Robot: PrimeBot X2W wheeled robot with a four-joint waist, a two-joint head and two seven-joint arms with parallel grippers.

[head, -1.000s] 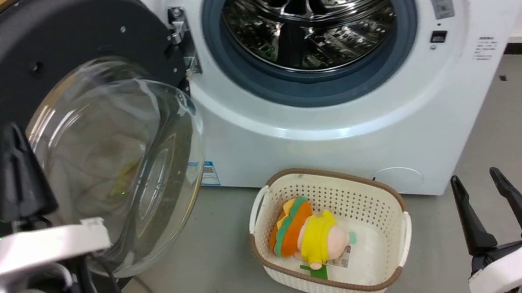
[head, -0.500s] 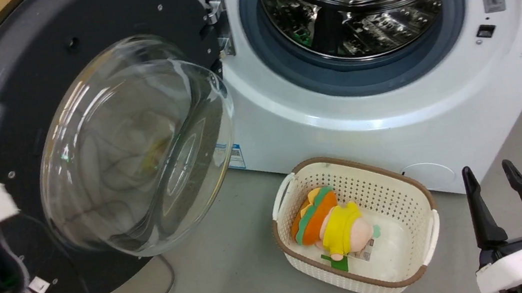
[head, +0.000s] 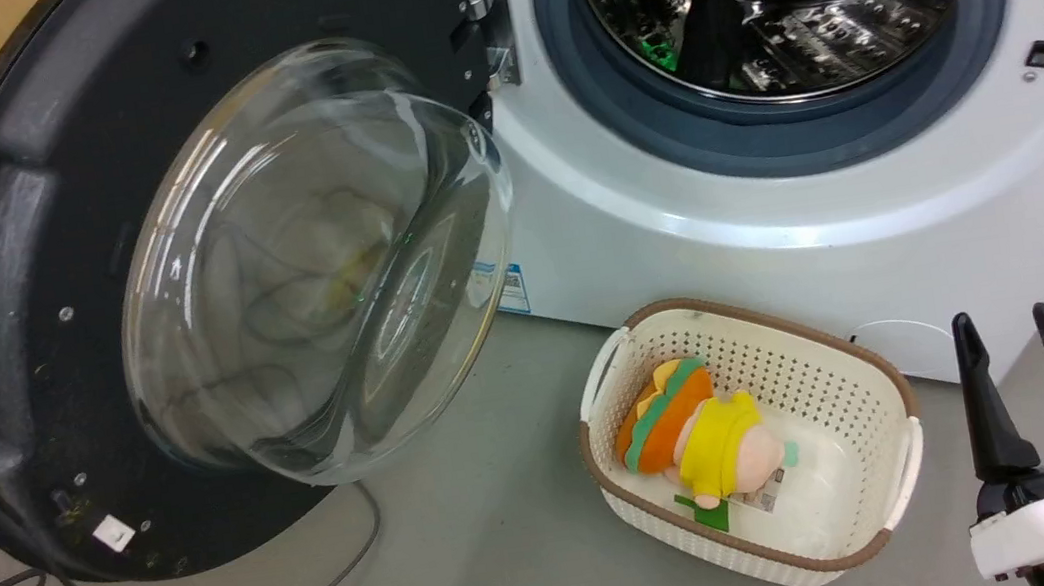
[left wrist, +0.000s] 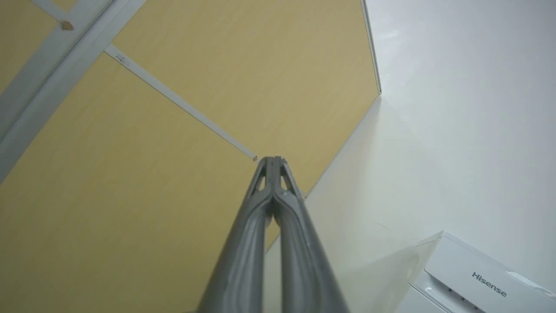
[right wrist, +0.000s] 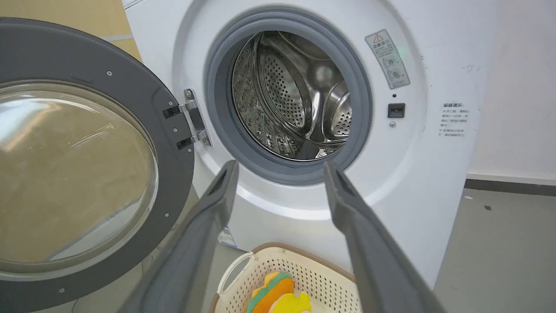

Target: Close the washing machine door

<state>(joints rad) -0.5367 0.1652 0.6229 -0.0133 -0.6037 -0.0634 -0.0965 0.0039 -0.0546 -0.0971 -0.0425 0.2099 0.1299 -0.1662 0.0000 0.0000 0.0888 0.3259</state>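
Here the white washing machine stands with its drum exposed; the washing machine door hangs wide open on its hinge at the left. A basket holding a plush toy sits on the floor in front. The right gripper is spread and empty beside the basket. The left gripper is pressed together on nothing.

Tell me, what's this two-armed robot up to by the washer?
It is meant to close the big white front-loading washing machine. Its large round door, black rim around a clear glass bowl, stands wide open. Neither gripper touches it: the left gripper, shut and empty, points up at a yellow wall, and the right gripper hangs open near a white perforated basket with a plush toy inside.
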